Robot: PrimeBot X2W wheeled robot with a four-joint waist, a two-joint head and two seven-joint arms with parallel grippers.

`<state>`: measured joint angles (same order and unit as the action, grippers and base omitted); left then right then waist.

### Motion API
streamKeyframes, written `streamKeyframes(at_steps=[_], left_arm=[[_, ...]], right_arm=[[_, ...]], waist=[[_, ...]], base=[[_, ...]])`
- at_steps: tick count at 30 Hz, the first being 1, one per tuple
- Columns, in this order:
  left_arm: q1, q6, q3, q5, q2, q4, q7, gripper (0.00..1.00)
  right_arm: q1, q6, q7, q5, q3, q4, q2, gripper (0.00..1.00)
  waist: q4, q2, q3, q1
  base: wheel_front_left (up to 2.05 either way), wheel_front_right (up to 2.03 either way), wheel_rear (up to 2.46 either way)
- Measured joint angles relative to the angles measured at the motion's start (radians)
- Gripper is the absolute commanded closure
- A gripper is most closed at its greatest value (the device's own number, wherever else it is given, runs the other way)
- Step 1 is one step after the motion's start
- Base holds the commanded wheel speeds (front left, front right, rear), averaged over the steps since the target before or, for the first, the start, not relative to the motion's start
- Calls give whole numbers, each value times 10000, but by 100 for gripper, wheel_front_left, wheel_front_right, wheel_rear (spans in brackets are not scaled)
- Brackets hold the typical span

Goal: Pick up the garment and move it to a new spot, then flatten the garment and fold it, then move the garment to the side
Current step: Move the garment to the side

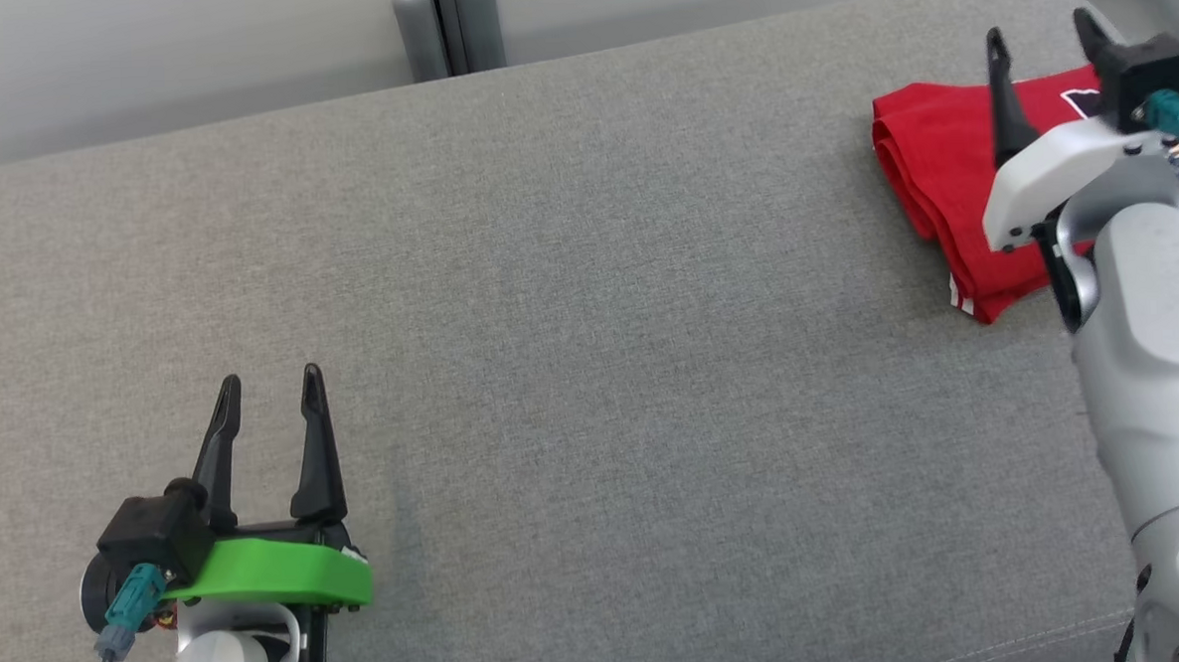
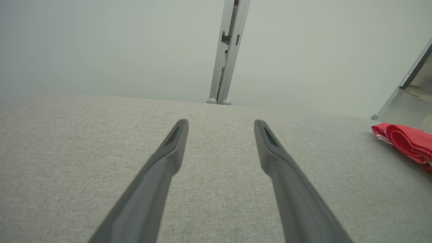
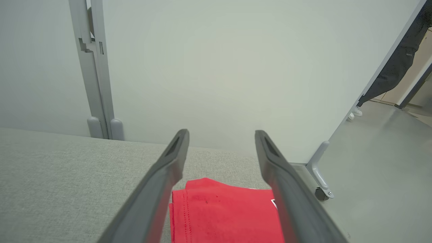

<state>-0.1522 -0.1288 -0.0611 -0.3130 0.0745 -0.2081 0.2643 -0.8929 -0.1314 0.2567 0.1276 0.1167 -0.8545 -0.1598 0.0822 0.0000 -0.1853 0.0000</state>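
Observation:
The garment [image 1: 951, 171] is red with white trim, folded into a compact stack at the far right of the grey padded surface [image 1: 588, 301]. My right gripper [image 1: 1043, 45] hovers over it, open, with nothing between its fingers. In the right wrist view the red garment [image 3: 222, 212] lies below and between the spread fingers of my right gripper [image 3: 221, 135]. My left gripper [image 1: 268, 382] stands open and empty at the lower left, far from the garment. In the left wrist view my left gripper [image 2: 221, 123] points across bare grey fabric, and the garment [image 2: 405, 141] shows at the right edge.
A pale wall runs behind the surface, with a grey post [image 1: 447, 24] at the back. Past the surface's right end, a partition foot on a castor [image 3: 320, 182] stands on the floor [image 3: 381, 168]. A person's shoe [image 3: 356, 112] shows there.

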Motion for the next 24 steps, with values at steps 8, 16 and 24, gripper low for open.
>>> streamKeyframes(at_steps=[8, 16, 24], left_arm=[[592, 0, 307, -29, -107, -155, -2, 0], [1323, 0, 245, -46, -199, -257, -2, 0], [1841, 0, -27, -117, -232, -253, 0, 0]], right_arm=[[2258, 0, 50, -784, -130, 2272, 909, 0], [5123, 0, 50, -1850, -675, 4199, 1101, 0], [7060, 0, 50, -2763, -1106, 5179, 1106, 0]], waist=[[-308, 0, 519, 0], [-536, 0, 929, 0], [-613, 0, 1326, 0]], base=[[0, 0, 0], [0, 0, 0], [0, 0, 0]])
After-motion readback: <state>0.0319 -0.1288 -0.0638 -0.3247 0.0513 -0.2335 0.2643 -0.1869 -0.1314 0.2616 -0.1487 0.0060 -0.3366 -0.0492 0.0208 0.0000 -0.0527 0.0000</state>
